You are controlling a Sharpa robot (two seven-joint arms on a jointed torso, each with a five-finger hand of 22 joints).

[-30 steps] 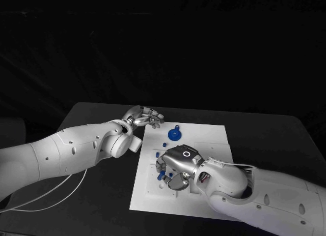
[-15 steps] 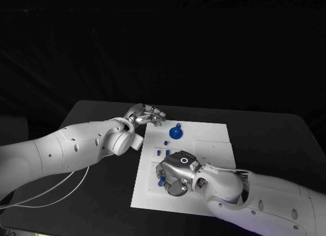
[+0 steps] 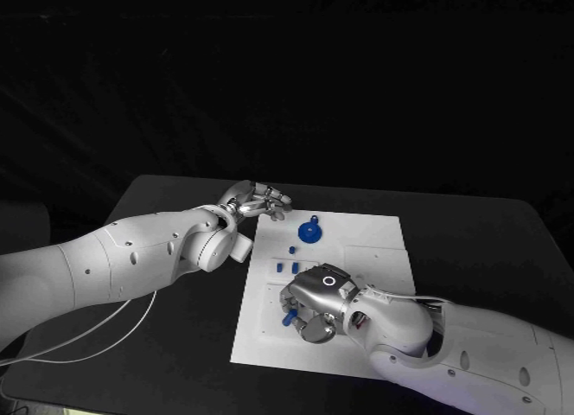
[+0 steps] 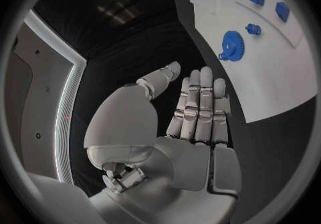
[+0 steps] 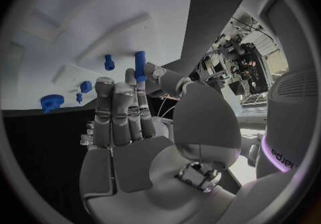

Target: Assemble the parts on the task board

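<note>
White task board (image 3: 362,251) carries a blue toothed gear (image 3: 309,233); right wrist view reveals the right hand (image 5: 134,122) pinching a blue peg (image 5: 139,66), while the left hand (image 4: 194,112) holds nothing, fingers straight.

No label, brand or number is readable on the task board (image 3: 362,259) or its blue parts (image 3: 309,233). Lettering on the robot's body is illegible.

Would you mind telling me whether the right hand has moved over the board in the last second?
Yes. The right hand has moved toward the board's near edge, away from the blue gear.
</note>
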